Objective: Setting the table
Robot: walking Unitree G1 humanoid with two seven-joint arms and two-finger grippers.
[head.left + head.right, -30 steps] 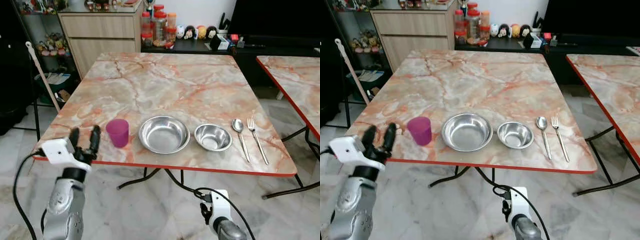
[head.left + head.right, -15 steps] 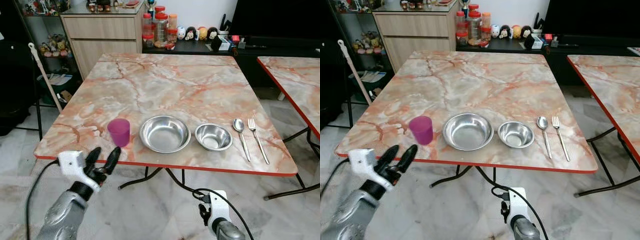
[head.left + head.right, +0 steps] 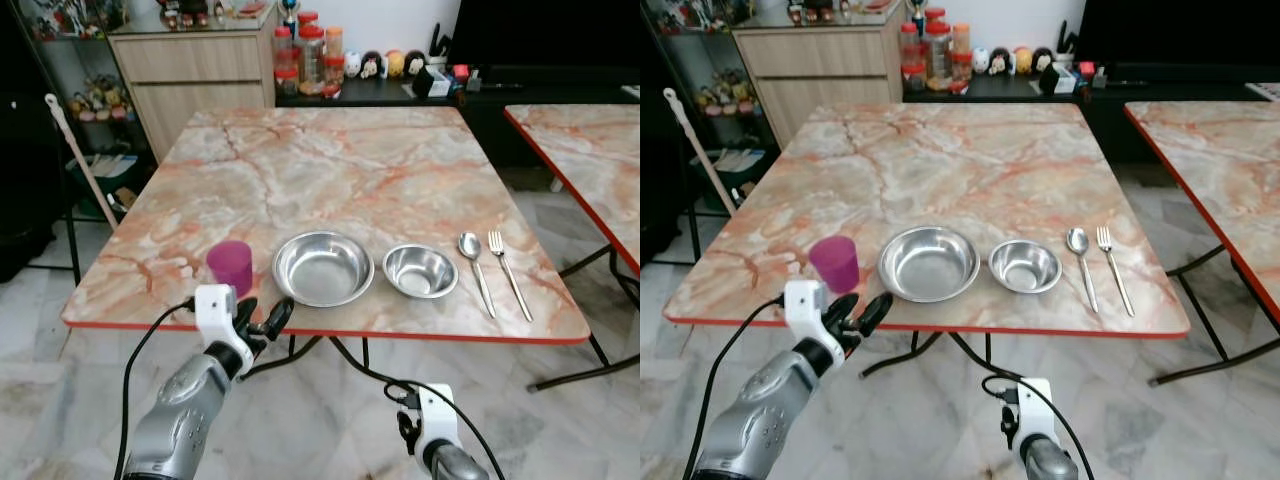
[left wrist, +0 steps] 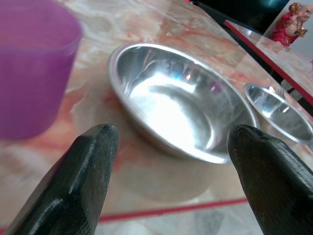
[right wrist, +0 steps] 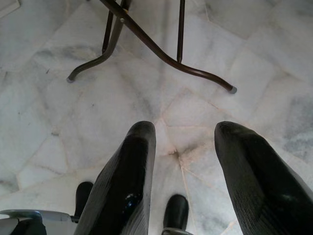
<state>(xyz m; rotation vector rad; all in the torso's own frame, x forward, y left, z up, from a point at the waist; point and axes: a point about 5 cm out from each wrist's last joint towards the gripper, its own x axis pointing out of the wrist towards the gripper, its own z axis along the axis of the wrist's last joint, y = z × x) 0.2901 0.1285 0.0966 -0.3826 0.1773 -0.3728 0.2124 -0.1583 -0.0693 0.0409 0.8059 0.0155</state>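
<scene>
Five pieces sit in a row along the near edge of the marble-patterned table [image 3: 330, 170]: a purple plastic cup [image 3: 231, 266], a large steel bowl [image 3: 323, 268], a small steel bowl [image 3: 420, 271], a spoon [image 3: 474, 266] and a fork [image 3: 508, 271]. Left gripper [image 3: 262, 322] hovers at the table's red edge, just in front of the cup and large bowl, its fingers spread apart and holding nothing. Right gripper [image 5: 181, 171] hangs low over the marble floor [image 5: 58, 112] beside the table's legs [image 5: 161, 46], fingers parted and empty
</scene>
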